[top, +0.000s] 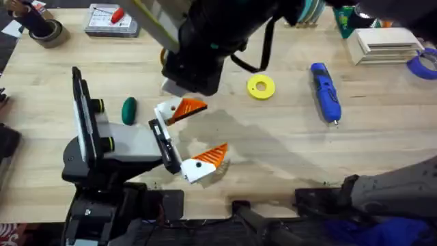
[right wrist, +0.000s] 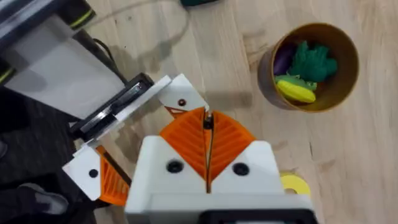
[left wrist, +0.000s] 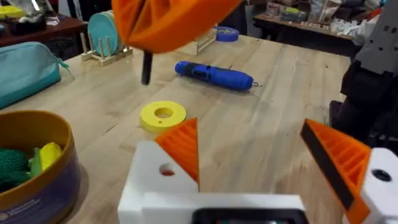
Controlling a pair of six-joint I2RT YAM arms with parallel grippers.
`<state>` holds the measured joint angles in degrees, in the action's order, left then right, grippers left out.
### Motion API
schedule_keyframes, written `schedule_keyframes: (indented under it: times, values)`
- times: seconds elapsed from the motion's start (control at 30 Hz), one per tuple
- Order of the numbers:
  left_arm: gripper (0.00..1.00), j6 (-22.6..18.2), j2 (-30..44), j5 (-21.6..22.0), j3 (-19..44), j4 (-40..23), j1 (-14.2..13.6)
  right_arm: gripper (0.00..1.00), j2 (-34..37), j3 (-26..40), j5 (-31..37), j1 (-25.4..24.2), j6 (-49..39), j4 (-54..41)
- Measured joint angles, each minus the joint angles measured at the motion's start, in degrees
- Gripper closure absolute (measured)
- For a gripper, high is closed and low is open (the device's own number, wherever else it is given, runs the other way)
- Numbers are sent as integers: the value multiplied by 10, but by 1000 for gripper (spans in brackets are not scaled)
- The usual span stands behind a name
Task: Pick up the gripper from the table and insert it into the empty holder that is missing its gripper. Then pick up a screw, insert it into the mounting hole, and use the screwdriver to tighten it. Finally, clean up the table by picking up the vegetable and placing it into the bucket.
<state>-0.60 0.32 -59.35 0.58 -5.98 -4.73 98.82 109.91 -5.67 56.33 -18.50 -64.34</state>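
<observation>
While the right gripper [right wrist: 208, 127], fingers clamped on a small dark screw [right wrist: 209, 121], hovers over the left gripper [top: 183, 138], whose orange fingers stand apart, the blue screwdriver [top: 326, 91] lies beyond a yellow ring [top: 261, 87].

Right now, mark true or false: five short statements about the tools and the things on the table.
1. The screwdriver lies on the table, apart from both tools. True.
2. The vegetable is inside the bucket. False: it lies on the table beside the left arm.
3. The left tool is shut. False: its orange fingers stand wide apart.
4. The yellow ring lies flat on the table. True.
5. The right tool has its pads pressed together. True.
</observation>
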Motion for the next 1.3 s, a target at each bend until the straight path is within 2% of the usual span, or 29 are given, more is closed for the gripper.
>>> schedule_keyframes:
  times: [0.5,1.3]
  values:
    - [15,0,0,0,0,0,0,996,18,0,0,31,-4,18]
    - [16,0,0,0,0,0,0,996,18,0,0,33,-5,-2]
